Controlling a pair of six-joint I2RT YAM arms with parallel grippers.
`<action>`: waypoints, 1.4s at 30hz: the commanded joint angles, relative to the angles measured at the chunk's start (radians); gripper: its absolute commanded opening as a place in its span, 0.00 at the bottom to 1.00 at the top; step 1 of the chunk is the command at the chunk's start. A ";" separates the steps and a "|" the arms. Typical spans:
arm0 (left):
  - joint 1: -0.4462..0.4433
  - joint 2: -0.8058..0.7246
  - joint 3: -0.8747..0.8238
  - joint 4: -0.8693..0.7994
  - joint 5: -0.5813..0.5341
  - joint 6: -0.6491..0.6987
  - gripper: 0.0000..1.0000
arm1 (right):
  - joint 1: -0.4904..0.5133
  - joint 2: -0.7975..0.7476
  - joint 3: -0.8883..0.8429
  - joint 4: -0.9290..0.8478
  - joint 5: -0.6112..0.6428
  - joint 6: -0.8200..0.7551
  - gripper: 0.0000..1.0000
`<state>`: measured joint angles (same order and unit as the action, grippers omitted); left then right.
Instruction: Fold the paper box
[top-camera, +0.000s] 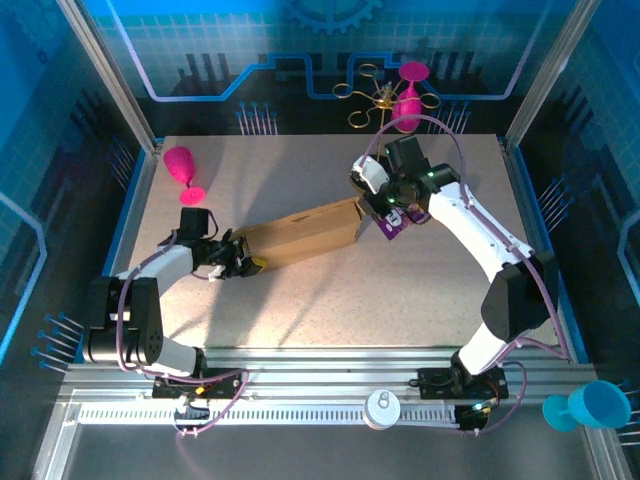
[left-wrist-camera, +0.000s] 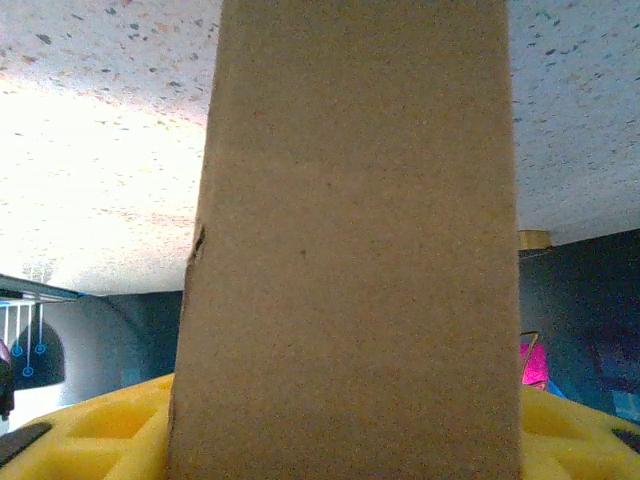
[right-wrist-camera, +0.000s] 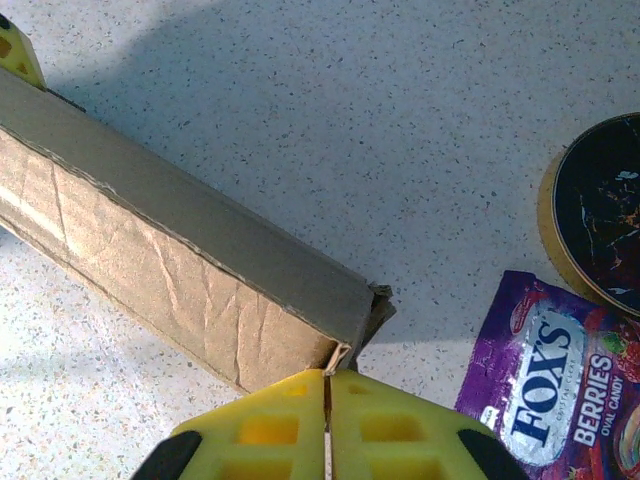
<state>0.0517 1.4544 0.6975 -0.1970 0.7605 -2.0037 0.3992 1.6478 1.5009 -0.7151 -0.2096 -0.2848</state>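
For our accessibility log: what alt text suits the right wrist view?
A brown paper box lies diagonally across a speckled table, the shut right pincer at its near corner. Purple candy packet and dark tin at right.

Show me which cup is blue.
The blue cup at the near right corner. The others are pink: the left pink cup and the back pink cup on the gold rack.
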 joint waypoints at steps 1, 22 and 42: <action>0.008 0.018 0.015 -0.021 -0.028 -0.113 0.23 | 0.020 0.022 0.035 -0.030 0.010 0.020 0.09; 0.025 0.046 0.006 0.094 0.012 -0.132 0.48 | 0.053 0.103 0.178 -0.159 0.060 0.324 0.00; 0.041 0.067 0.006 0.132 0.045 -0.116 0.56 | 0.083 0.127 0.124 -0.081 0.157 0.382 0.00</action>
<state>0.0830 1.5024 0.6975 -0.0677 0.7673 -2.0037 0.4664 1.7752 1.6428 -0.8268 -0.0597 0.1108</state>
